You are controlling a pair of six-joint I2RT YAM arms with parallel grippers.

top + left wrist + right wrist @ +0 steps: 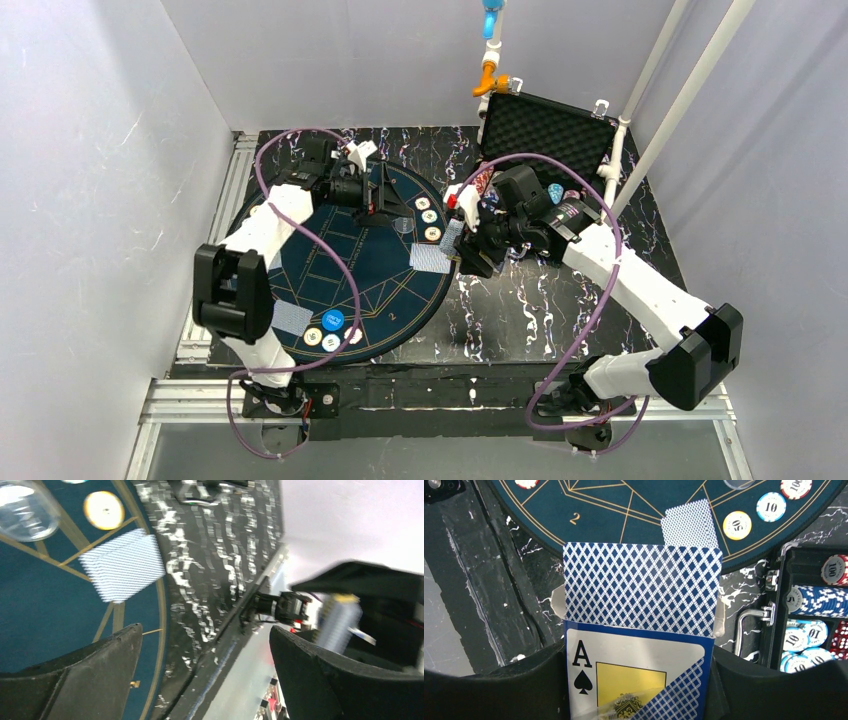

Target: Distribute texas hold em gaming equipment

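One card deck is gripped by the right end effector, cards protruding leftward. The left end effector gapes empty, near its left.

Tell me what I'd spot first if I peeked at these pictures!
Probably the pack of cards, blue diamond backs and an ace of spades, pinched in the right gripper near the middle of the table. Next, the round blue mat with gold lines on its left side, and the open black case at the far right.
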